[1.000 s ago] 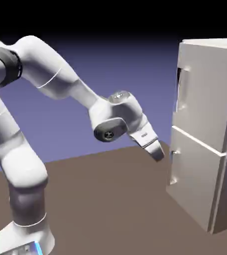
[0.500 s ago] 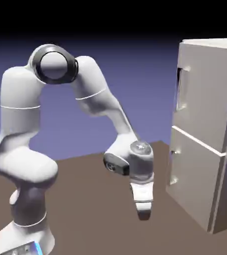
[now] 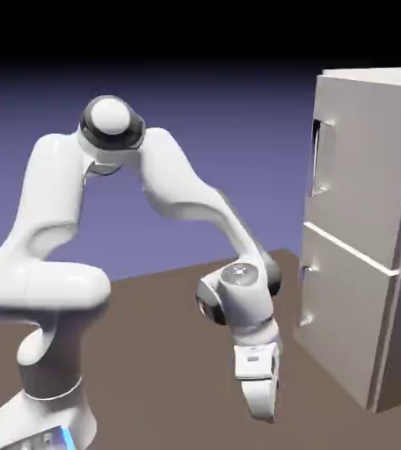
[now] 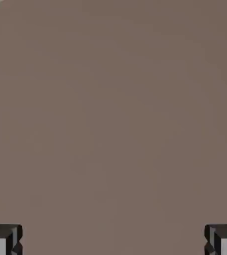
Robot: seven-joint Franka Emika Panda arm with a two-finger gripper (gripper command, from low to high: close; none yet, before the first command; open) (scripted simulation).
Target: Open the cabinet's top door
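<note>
The light-grey cabinet [image 3: 367,237] stands at the right of the exterior view. Its top door [image 3: 362,163] looks shut, with a small vertical bar handle [image 3: 316,158] near its left edge. The lower door [image 3: 340,321] has its own small handle. My gripper [image 3: 261,413] hangs low and points down at the brown table, well left of and below the top door's handle. In the hand view my gripper [image 4: 113,241] is open: the two fingertips [image 4: 3,240] stand far apart at the bottom corners, with only brown table surface between them.
The brown table [image 3: 160,369] spreads beneath the arm. My elbow and forearm [image 3: 195,202] arch high between the base at lower left and the cabinet. A pale sliver shows in the hand view's top left corner.
The hand swung down from mid-height near the cabinet's lower door to just above the table. The arm's upper links turned and folded. The jaws stayed wide apart.
</note>
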